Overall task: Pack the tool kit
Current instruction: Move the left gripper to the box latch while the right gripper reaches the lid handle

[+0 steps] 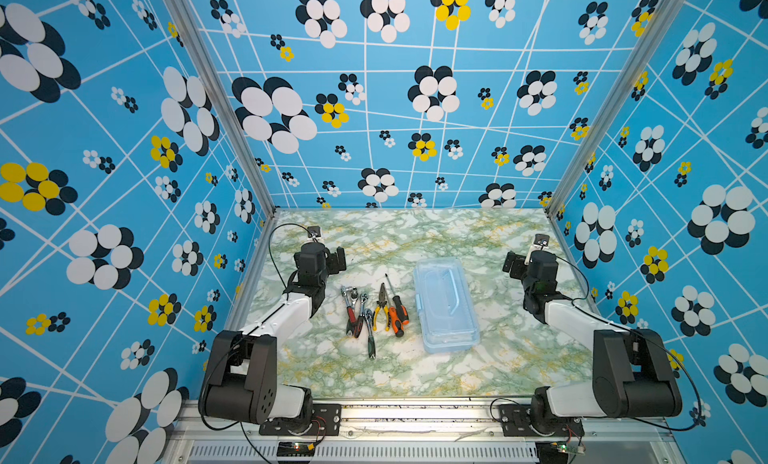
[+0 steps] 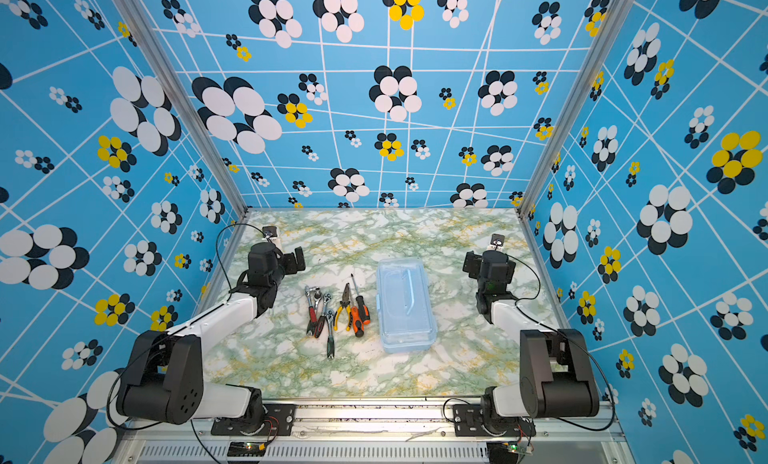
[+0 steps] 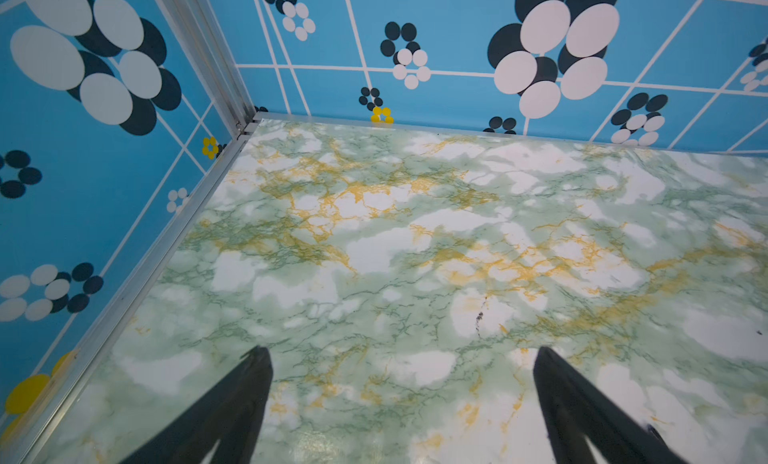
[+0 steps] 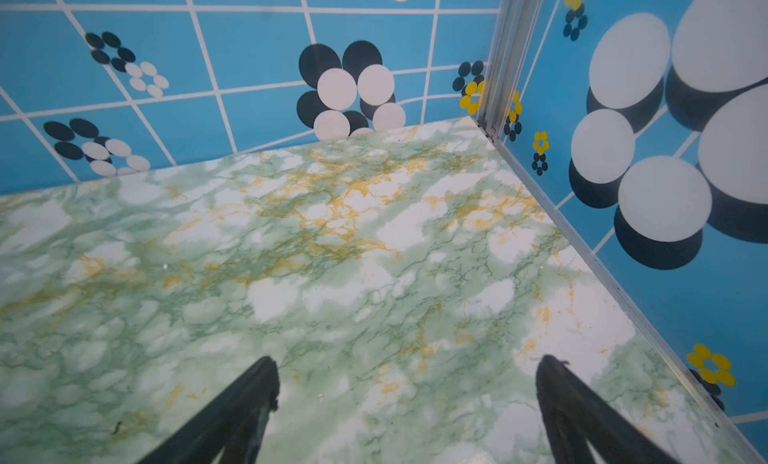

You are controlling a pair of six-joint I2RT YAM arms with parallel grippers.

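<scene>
The tool kit box [image 1: 441,320] [image 2: 405,324] is translucent light blue and lies with its lid closed right of the table's middle in both top views, its blue handle [image 1: 454,291] flat on the lid. Left of it lie chrome ratchet wrenches [image 1: 358,312] [image 2: 320,312], yellow-handled pliers [image 1: 380,307] [image 2: 343,308] and orange-black screwdrivers [image 1: 398,314] [image 2: 360,314], side by side. My left gripper [image 1: 337,260] [image 3: 401,353] hovers open beyond the wrenches, nothing between its fingers. On the box's far right, my right gripper [image 1: 511,264] [image 4: 409,364] is also open and holds nothing. Both wrist views show bare tabletop and blue patterned walls.
The green-and-white marbled table [image 1: 415,366] is closed in by blue patterned walls on the left, right and back, with aluminium corner posts [image 1: 266,200]. Both arm bases sit on the front rail [image 1: 415,416].
</scene>
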